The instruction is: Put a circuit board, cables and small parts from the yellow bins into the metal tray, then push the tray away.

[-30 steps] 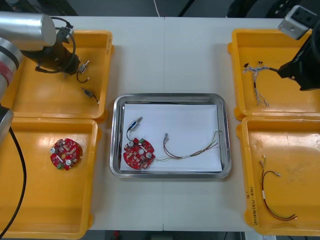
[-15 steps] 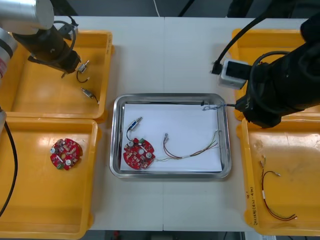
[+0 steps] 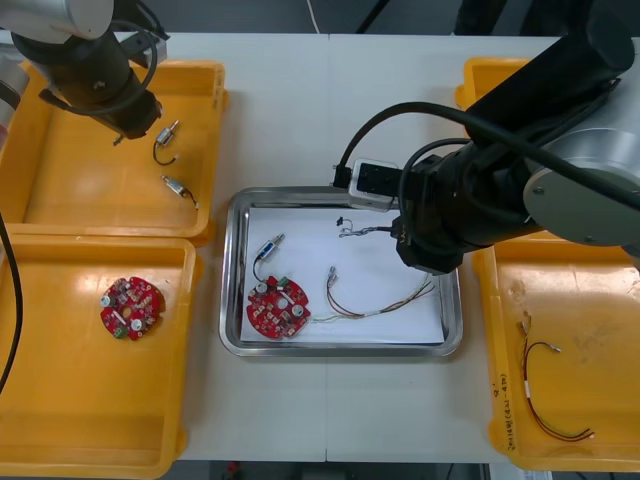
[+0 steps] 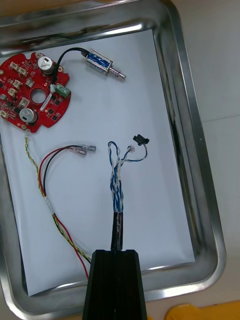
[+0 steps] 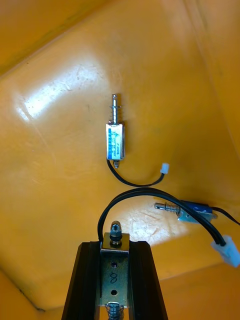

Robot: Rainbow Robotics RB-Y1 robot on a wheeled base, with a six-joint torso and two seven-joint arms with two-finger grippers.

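Blue and white cable hangs over the metal tray, where we pinch it between our right gripper's closed fingers. Farther off, over the far left yellow bin, our left gripper clamps a small metal part.

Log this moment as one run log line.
right gripper: shut on blue and white cable, over metal tray | left gripper: shut on small metal part, over far left yellow bin
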